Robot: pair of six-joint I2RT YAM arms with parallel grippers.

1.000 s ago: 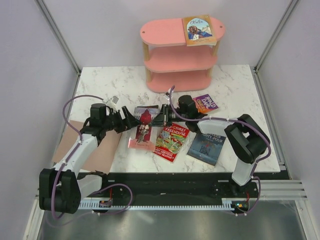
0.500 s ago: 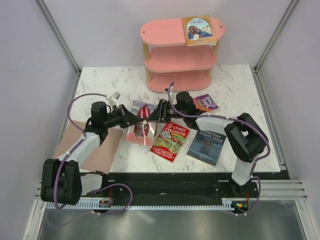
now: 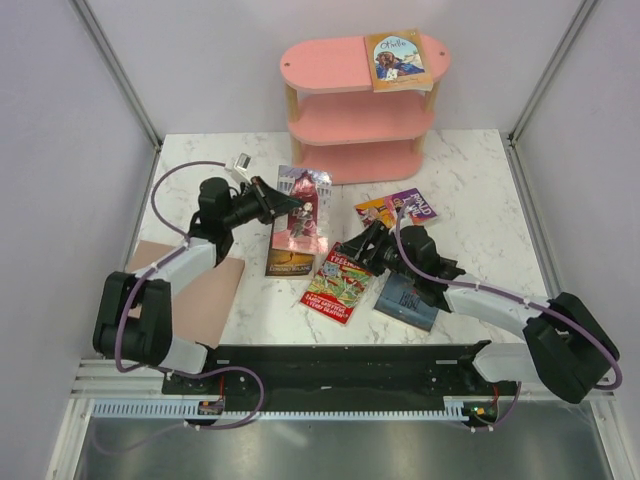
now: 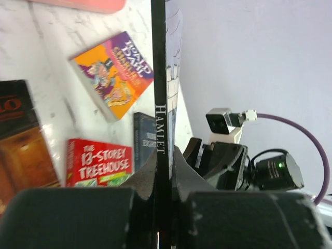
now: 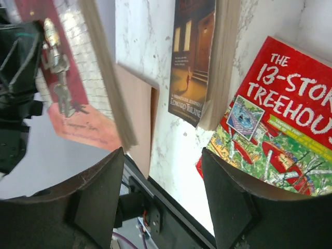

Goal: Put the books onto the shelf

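Observation:
My left gripper (image 3: 270, 201) (image 4: 164, 171) is shut on the spine edge of the grey-pink Hamlet book (image 3: 301, 208) (image 4: 161, 98) and holds it on edge above the table. Under it lies the dark brown book (image 3: 288, 259) (image 5: 194, 57). My right gripper (image 3: 362, 243) (image 5: 163, 176) stands open and empty just above the red Treehouse book (image 3: 340, 283) (image 5: 280, 124). The dark blue book (image 3: 404, 298) is partly under the right arm. The purple-yellow Roald Dahl book (image 3: 401, 207) (image 4: 114, 75) lies flat near the pink shelf (image 3: 350, 118). A tan-blue book (image 3: 398, 60) lies on the shelf's top board.
A plain tan-pink sheet (image 3: 195, 290) (image 5: 137, 114) overhangs the table's left front edge. The shelf stands at the back of the marble table (image 3: 470, 190). White walls and metal frame posts close in the sides.
My left gripper shut on the grey-pink book and carried it up and back toward the shelf. My right gripper opened, let go and drew back to the right.

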